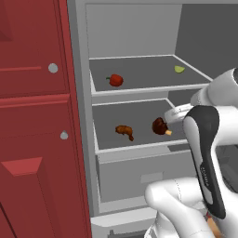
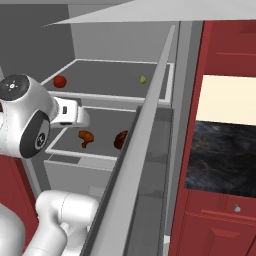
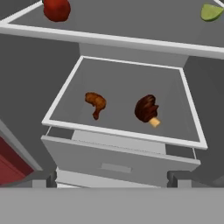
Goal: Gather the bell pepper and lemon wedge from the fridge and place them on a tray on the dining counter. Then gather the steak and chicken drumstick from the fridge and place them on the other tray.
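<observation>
The fridge [image 1: 139, 28] is standing open with all four foods lying inside, so I judge the first step, fetching the vegetables, is not yet begun in earnest. The bell pepper [image 1: 115, 80] is sitting on the upper shelf [image 1: 139, 69], toward the left wall of the fridge, and the lemon wedge [image 1: 179, 69] is lying on that same shelf, well apart from the pepper, toward the opposite back corner. On the lower shelf [image 1: 135, 116], directly beneath, the chicken drumstick [image 1: 124, 131] is lying below the pepper's side, and the steak [image 1: 159, 125], a dark piece with a pale bone end, is resting near it toward the lemon's side.

The pincer [image 3: 112, 175] is hanging spread wide and holding nothing, poised in front of the fridge at about the level of the upper shelf and looking in over its front rim; in the hand view the pepper and lemon are just peeking in along the top edge.

Since the pepper and lemon come first, the next move is calling, I think, for moving the hand to the upper shelf, reaching in above the pepper and lowering the spread fingers around it, without clipping the shelf rim
</observation>
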